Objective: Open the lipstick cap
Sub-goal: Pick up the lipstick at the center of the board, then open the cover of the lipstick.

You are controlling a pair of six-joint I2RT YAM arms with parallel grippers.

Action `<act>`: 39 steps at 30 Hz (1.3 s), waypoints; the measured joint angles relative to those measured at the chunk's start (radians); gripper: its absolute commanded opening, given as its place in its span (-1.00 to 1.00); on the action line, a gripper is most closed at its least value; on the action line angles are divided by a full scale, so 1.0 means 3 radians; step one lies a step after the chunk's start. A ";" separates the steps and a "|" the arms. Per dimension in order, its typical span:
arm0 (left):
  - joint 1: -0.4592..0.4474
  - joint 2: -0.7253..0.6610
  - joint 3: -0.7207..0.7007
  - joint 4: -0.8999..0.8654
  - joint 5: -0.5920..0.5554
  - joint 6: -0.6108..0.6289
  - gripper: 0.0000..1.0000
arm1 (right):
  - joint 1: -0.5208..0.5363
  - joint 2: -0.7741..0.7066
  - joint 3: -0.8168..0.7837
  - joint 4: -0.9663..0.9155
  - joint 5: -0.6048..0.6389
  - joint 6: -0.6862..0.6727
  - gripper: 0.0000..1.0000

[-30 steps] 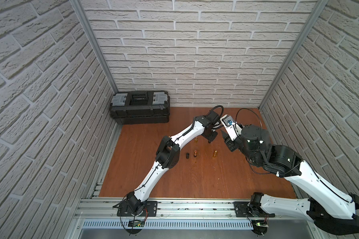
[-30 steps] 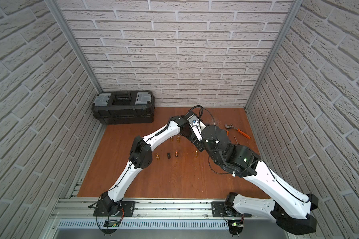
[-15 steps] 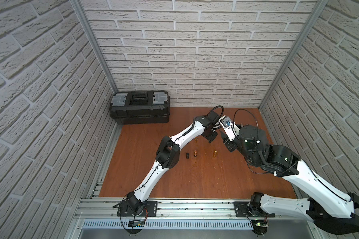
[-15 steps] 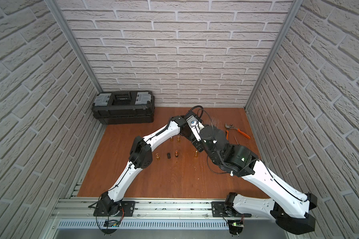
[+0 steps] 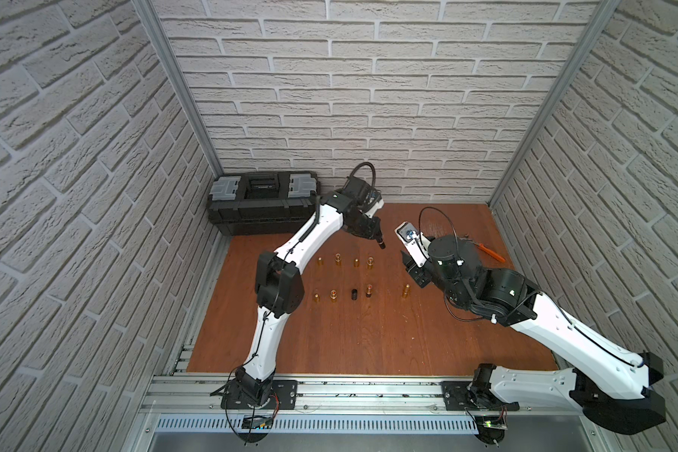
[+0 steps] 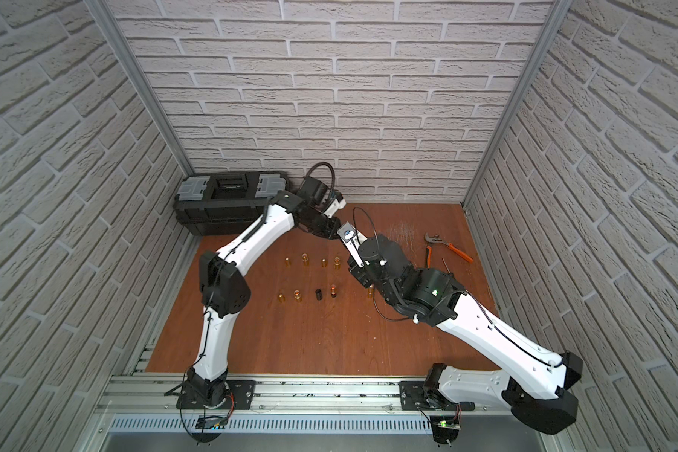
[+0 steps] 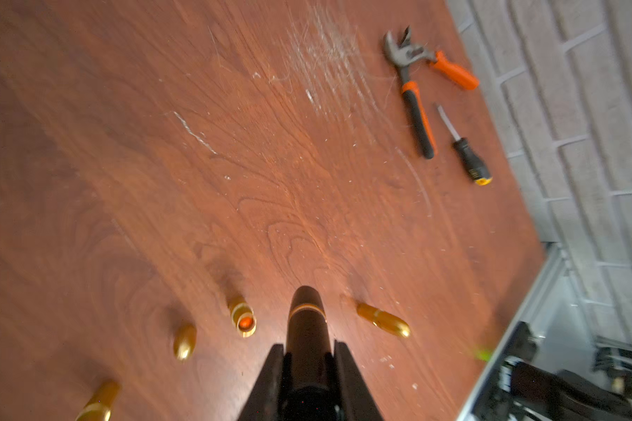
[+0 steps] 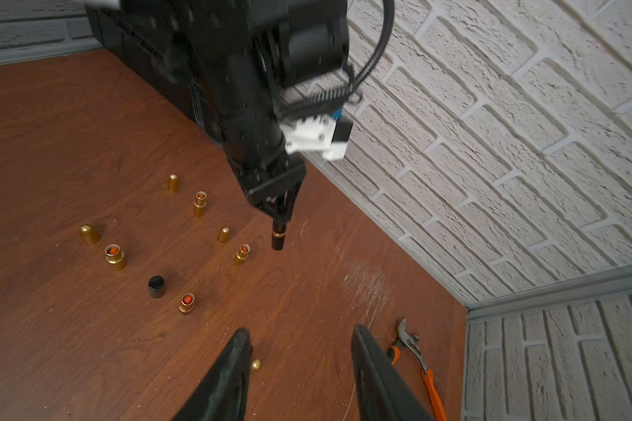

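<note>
A black lipstick [image 7: 304, 320] with a thin gold band is clamped between the fingers of my left gripper [image 7: 307, 346]. Its banded end sticks out past the fingertips, pointing down at the table. In a top view this gripper [image 5: 377, 236] hangs above the back middle of the table with the lipstick [image 5: 381, 245] under it. The right wrist view shows the same lipstick [image 8: 278, 237] held clear of the wood. My right gripper [image 8: 300, 337] is open and empty, a short way to the right of the lipstick [image 5: 411, 266].
Two rows of small gold lipsticks and caps [image 5: 337, 259] stand mid-table, with a loose black cap [image 5: 354, 294] in the front row and one gold piece [image 5: 405, 290] apart, near my right gripper. A black toolbox [image 5: 263, 203] sits back left. Orange pliers [image 6: 449, 246] and a screwdriver [image 6: 445, 266] lie back right.
My left gripper has tightened on the black lipstick and moved it slightly left and back. My right gripper has shifted a little to the left, still open.
</note>
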 measured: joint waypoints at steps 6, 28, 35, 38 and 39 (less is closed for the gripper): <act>0.0320 -0.0910 -0.0535 0.0001 0.0585 -0.0266 -0.70 | -0.0046 0.0262 0.0074 0.0184 -0.0437 -0.0098 -0.06; 0.0881 -0.2246 -0.1635 -0.0206 0.1411 -0.0652 -0.75 | -0.0225 0.1157 0.0809 0.0398 -0.1548 -0.0412 -0.09; 0.0896 -0.2244 -0.1672 -0.0207 0.1447 -0.0664 -0.75 | -0.0225 0.1302 0.0874 0.0395 -0.1687 -0.0412 -0.15; 0.0903 -0.2246 -0.1672 -0.0207 0.1461 -0.0664 -0.75 | -0.0225 0.1342 0.0903 0.0393 -0.1720 -0.0412 -0.28; 0.0904 -0.2246 -0.1672 -0.0207 0.1461 -0.0664 -0.75 | -0.0225 0.1353 0.0909 0.0394 -0.1723 -0.0415 -0.35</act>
